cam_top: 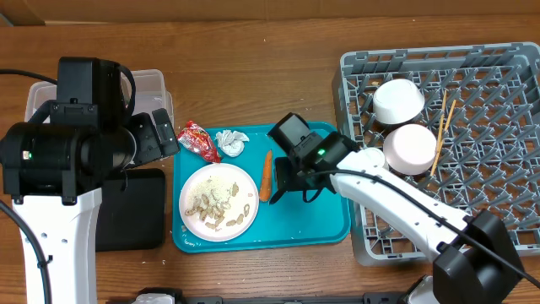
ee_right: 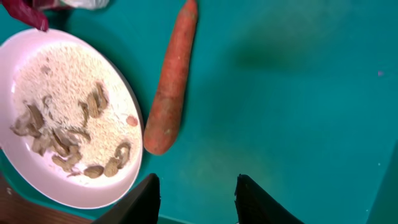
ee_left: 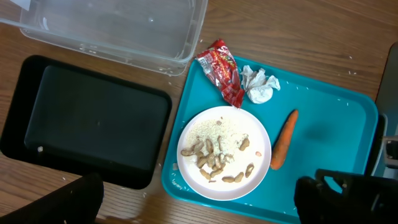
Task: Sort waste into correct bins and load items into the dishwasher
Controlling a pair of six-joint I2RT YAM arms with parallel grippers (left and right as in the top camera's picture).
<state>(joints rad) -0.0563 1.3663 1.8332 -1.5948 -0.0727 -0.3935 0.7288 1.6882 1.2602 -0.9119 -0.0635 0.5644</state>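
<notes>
The right gripper [ee_right: 196, 199] hovers with its fingers apart and empty over the large teal plastic tray [ee_right: 298, 93], close to the thick end of the small orange carrot [ee_right: 171, 87]. The carrot lies on that tray just beside the white round plate [ee_right: 87, 193] of beige food scraps [ee_right: 62, 137]. The left gripper [ee_left: 199, 186] hangs spread wide, holding nothing.

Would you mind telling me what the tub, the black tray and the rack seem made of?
Tub: clear glossy plastic; the table shows through it. Black tray: likely matte plastic, dull and even. Rack: grey moulded plastic, judging by its lattice grid.
</notes>
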